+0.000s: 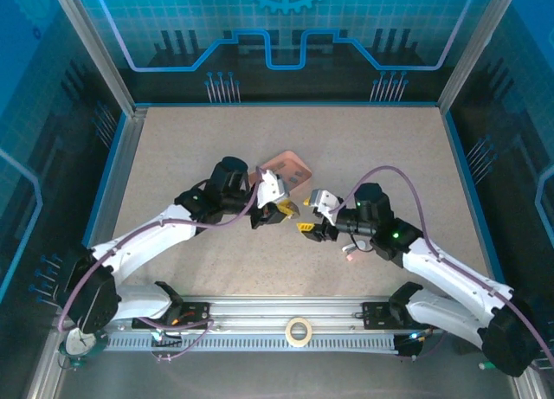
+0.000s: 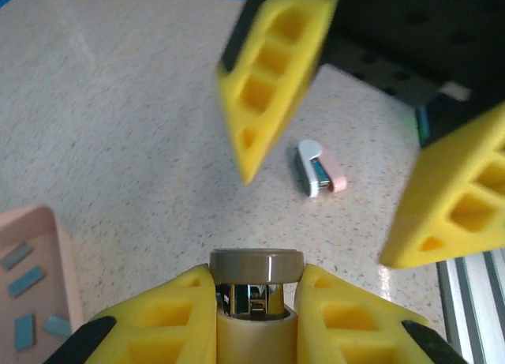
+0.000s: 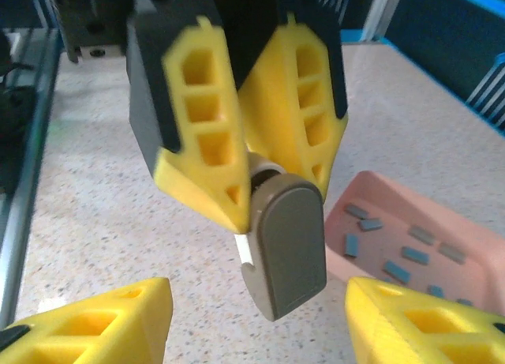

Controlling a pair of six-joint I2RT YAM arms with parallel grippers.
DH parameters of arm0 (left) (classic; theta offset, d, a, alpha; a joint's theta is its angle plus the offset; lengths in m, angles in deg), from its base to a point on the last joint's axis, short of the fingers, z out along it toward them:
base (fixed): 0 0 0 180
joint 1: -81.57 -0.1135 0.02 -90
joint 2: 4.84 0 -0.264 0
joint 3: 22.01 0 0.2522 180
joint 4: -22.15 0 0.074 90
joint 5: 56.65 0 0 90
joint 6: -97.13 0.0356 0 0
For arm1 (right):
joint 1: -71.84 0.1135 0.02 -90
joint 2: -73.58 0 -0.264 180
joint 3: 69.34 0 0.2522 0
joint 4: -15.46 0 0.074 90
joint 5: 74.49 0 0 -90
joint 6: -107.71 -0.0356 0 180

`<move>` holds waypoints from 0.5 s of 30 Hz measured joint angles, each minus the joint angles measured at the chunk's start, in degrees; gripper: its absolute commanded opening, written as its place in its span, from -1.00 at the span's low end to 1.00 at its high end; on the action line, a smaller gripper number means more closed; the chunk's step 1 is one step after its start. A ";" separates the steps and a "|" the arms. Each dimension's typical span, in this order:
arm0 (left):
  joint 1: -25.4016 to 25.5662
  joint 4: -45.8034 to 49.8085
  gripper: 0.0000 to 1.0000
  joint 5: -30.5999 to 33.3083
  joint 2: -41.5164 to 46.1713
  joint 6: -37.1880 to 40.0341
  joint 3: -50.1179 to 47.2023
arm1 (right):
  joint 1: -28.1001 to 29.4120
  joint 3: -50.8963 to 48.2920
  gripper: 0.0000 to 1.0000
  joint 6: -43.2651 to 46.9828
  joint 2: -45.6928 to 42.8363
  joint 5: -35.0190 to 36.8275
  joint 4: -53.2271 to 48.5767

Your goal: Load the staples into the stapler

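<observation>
while the left gripper [image 2: 256, 301] clamps its yellow fingers tight on the sides of a taupe mini stapler [image 3: 288, 249], apparently held off the table, the right gripper [image 3: 254, 305] faces it with fingers spread wide and nothing between them. the staples [image 3: 410, 253], small grey strips, lie loose in the salmon-pink tray [image 3: 394, 192] just beside both grippers, none picked up. this looks like the step of opening the stapler, before any loading. the next move probably calls for the free fingers to catch the top arm or magazine and pull it clear without twisting the body out of the grip. a second, pink-and-white mini stapler [image 2: 319, 168] lies apart on the table. bright metal shows under the held stapler's cap, but i cannot tell whether its magazine is open. the clamping fingers cover its sides.
</observation>
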 measured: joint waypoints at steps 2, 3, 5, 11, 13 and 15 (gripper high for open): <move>0.00 0.15 -1.00 -1.84 0.79 2.29 -0.50 | 0.00 1.25 0.19 0.83 2.08 -1.55 -1.38; 0.00 0.39 -1.00 -2.75 0.96 3.43 -0.52 | 0.00 1.84 0.18 1.14 3.04 -2.25 -1.86; 0.00 0.68 -1.00 -4.13 1.11 5.05 -0.52 | 0.00 2.38 0.16 1.60 4.35 -3.28 -2.10; 0.00 1.36 -1.00 -6.69 1.27 7.21 -0.57 | -0.02 3.78 -0.14 2.54 7.26 -7.28 -2.12; 0.00 1.46 -0.96 -6.97 1.27 7.69 -0.57 | -0.02 4.26 -0.33 2.78 7.87 -8.50 -2.05; 0.00 1.46 -0.84 -7.30 1.29 7.67 -0.68 | -0.22 4.61 -0.56 3.61 8.13 -9.27 -2.36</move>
